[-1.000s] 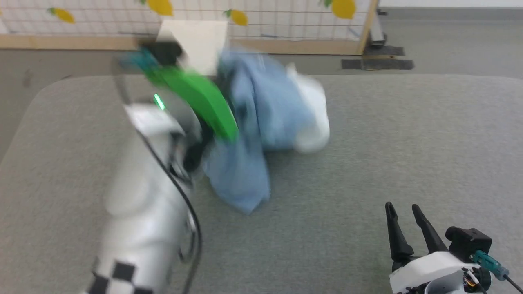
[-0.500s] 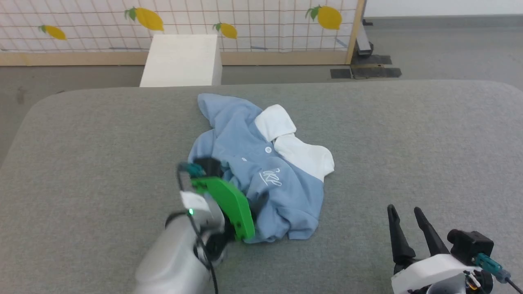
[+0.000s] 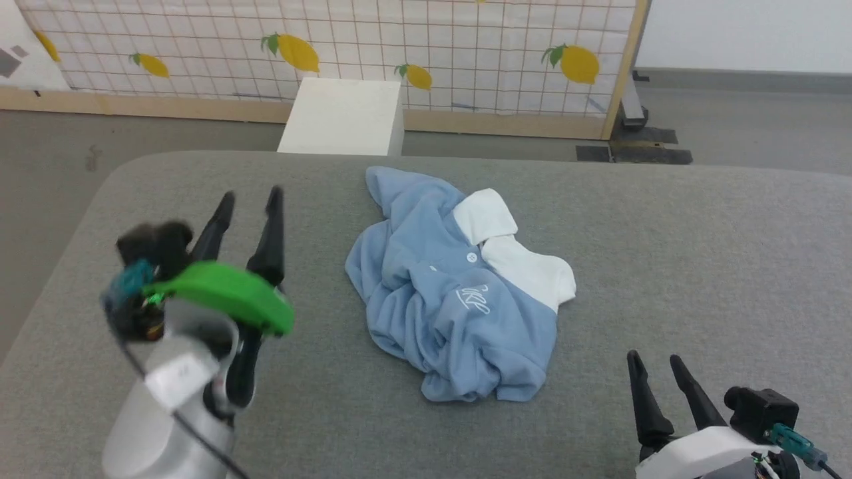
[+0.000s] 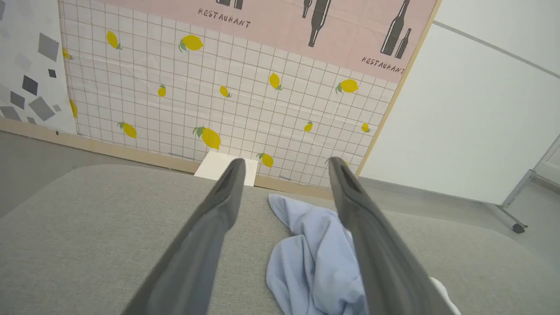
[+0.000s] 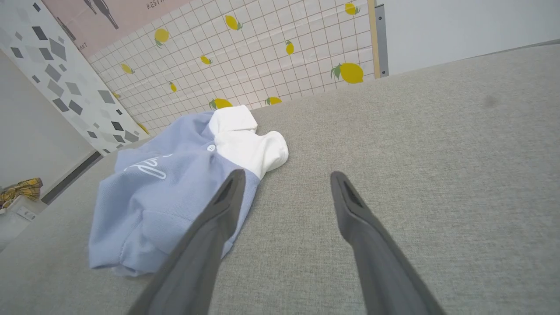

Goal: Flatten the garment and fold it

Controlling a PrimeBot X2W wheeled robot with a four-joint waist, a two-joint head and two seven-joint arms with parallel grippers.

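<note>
Loosely crumpled garment (image 3: 447, 313), grey table (image 3: 672, 233), untouched

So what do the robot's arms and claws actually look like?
The left claw and the right claw each have two long, dark, tapering fingers. Behind the left one sit a bright green cover, a teal connector and a black cable on a pale forearm. The right wrist is white, with a teal plug.

We saw bright, even light with faint shadows; the left gripper (image 3: 250, 195), left in the head view, was blurred; wrist views bowed at edges.
</note>
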